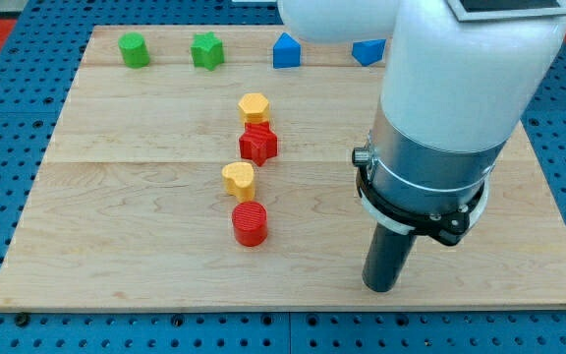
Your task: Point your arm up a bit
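My tip (380, 288) rests on the wooden board (116, 216) near the view's bottom right, well to the right of the red cylinder (250, 224). Above the cylinder stand a yellow heart-shaped block (238, 179), a red star (258, 143) and a yellow hexagon (254, 106), in a rough column at the board's middle. Along the view's top edge sit a green cylinder-like block (133, 49), a green star (206, 51), a blue block (285, 50) and a second blue block (367, 51) partly hidden by my arm. My tip touches no block.
My arm's white and grey body (450, 108) covers the board's upper right. A blue pegboard surface (8, 108) surrounds the board.
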### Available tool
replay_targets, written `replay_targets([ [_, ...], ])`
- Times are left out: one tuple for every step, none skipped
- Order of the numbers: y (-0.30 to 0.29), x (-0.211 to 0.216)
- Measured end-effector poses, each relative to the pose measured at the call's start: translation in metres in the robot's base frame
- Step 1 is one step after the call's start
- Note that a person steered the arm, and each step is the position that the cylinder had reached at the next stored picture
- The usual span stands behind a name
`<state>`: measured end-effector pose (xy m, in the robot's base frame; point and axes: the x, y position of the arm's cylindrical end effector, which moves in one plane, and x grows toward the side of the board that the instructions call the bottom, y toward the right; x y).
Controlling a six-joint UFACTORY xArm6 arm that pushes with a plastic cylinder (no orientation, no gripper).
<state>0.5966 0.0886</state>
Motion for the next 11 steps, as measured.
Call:
replay_targets([
  [0.000, 0.000],
  [0.000, 0.000],
  [0.000, 0.000],
  [-0.007, -0.007],
  [-0.007, -0.008],
  [-0.007, -0.010],
  [-0.007, -0.011],
  [-0.007, -0.011],
  [-0.007, -0.011],
  [-0.006, -0.011],
  [-0.006, -0.011],
])
